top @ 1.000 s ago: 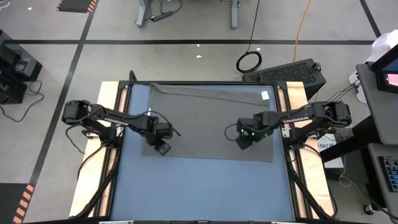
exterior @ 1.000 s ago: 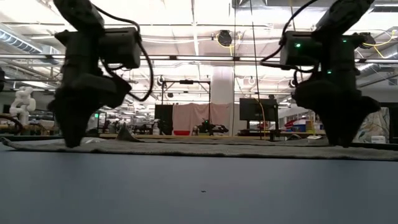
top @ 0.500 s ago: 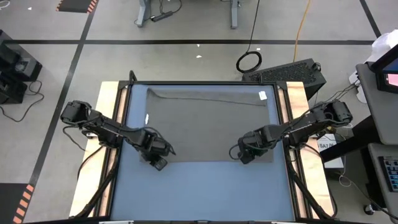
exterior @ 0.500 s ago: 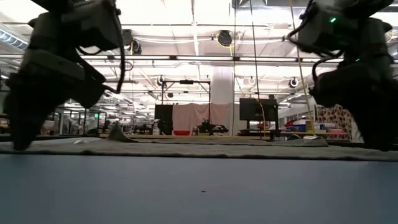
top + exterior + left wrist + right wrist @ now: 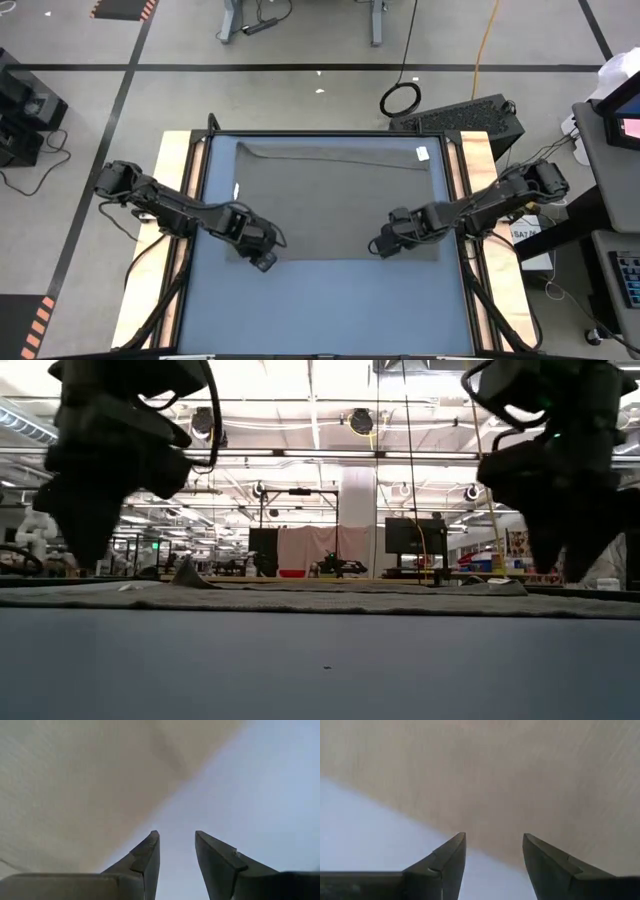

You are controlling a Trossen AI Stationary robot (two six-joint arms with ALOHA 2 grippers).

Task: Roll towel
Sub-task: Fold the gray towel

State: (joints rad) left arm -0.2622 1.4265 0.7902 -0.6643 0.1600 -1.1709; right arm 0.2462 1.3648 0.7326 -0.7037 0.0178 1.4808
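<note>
The dark grey towel (image 5: pixel 335 205) lies spread flat on the far half of the blue table (image 5: pixel 330 310), with a small white tag (image 5: pixel 426 153) near its far right corner. My left gripper (image 5: pixel 263 263) hangs open over the towel's near edge (image 5: pixel 165 790), toward its left end; its fingertips stand above bare table beside that edge. My right gripper (image 5: pixel 384 247) hangs open over the same edge (image 5: pixel 395 802), toward its right end. In the low view both the left gripper (image 5: pixel 85 560) and the right gripper (image 5: pixel 555 565) point down, clear above the towel (image 5: pixel 320 598).
Bare blue tabletop stretches from the towel's near edge to the table's near edge. Wooden side rails (image 5: pixel 175 200) run along the table's left and right sides under the arms. A black case (image 5: pixel 460 115) and a cable coil (image 5: pixel 401 98) lie on the floor beyond the far edge.
Both grippers have moved from over the towel's near half toward the table's near edge, to above the towel's near edge, rising a little and rolling at the wrist. The gap between the fingertips shows no change. The towel has stayed flat but shifted a little toward the table's near edge, mostly at its left side.
</note>
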